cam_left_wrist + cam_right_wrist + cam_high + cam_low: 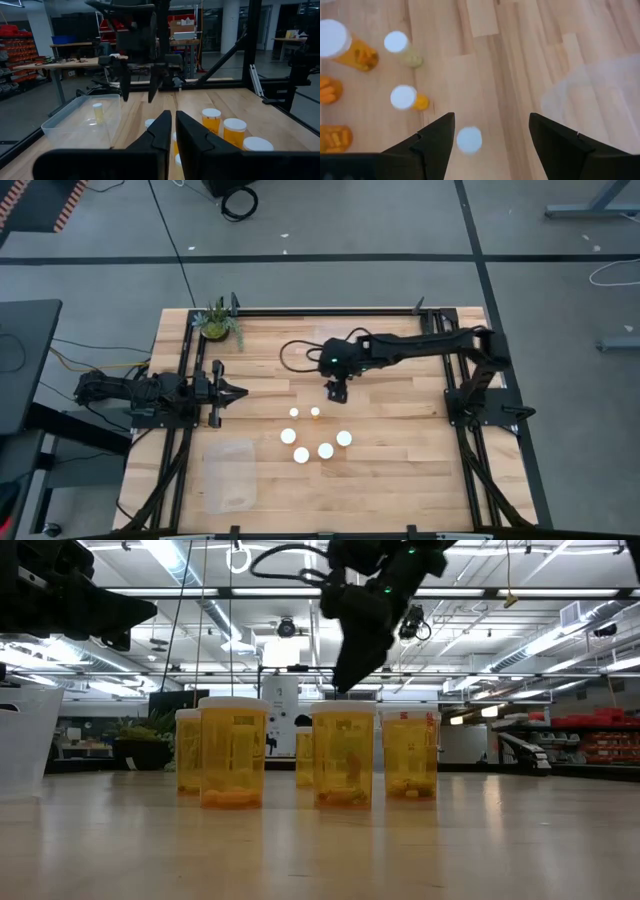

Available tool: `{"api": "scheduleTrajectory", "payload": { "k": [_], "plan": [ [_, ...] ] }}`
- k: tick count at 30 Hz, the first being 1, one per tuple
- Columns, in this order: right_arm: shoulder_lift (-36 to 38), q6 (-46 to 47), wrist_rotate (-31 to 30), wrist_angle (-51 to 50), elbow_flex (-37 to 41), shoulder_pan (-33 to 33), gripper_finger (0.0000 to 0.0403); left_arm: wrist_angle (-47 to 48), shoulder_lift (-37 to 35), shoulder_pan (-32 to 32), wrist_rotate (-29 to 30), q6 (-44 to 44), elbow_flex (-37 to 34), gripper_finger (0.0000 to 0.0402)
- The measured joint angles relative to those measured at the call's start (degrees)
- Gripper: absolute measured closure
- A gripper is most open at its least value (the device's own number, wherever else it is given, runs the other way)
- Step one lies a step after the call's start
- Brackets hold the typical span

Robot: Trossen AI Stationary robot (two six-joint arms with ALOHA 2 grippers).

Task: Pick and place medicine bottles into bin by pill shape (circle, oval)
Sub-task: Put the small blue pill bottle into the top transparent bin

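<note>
Your right gripper [491, 132] hangs with jaws apart above a narrow bottle [469, 139]; descend off-centre and you'll tip it into the others; left gripper [173, 131] waits closed

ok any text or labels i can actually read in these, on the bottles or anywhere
None can be read.
The medicine bottles show no printed labels on their orange bodies in the low view.
The clear bin shows no lettering.
Shelves and boxes in the room behind show nothing readable.
</note>
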State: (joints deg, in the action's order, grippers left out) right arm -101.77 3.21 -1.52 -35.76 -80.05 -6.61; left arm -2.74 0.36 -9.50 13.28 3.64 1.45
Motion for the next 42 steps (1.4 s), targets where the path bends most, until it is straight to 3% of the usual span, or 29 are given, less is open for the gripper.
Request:
{"api": "scheduleTrajectory", "payload": {
  "k": [6, 11, 31, 42],
  "plan": [
    [-10.25, -3.72, -0.09, -6.76, -10.27, 1.69, 0.0141, 0.0, 0.0, 0.0, 0.02, 0.0, 0.0, 0.0376],
    [-12.97, -6.17, -0.07, -10.47, -14.03, 2.91, 0.0141, 0.0, 0.0, 0.02, 0.0, 0.0, 0.0, 0.037],
    [-13.1, -8.16, -2.08, -13.3, -8.07, 3.06, 0.0142, -0.02, 0.0, 0.02, 0.0, 0.0, 0.0, 0.0366],
    [-13.1, -8.18, -3.17, -10.09, -5.51, 3.05, 0.0201, -0.02, 0.0, 0.01, 0.0, 0.0, 0.0, 0.0376]
  ]
}}
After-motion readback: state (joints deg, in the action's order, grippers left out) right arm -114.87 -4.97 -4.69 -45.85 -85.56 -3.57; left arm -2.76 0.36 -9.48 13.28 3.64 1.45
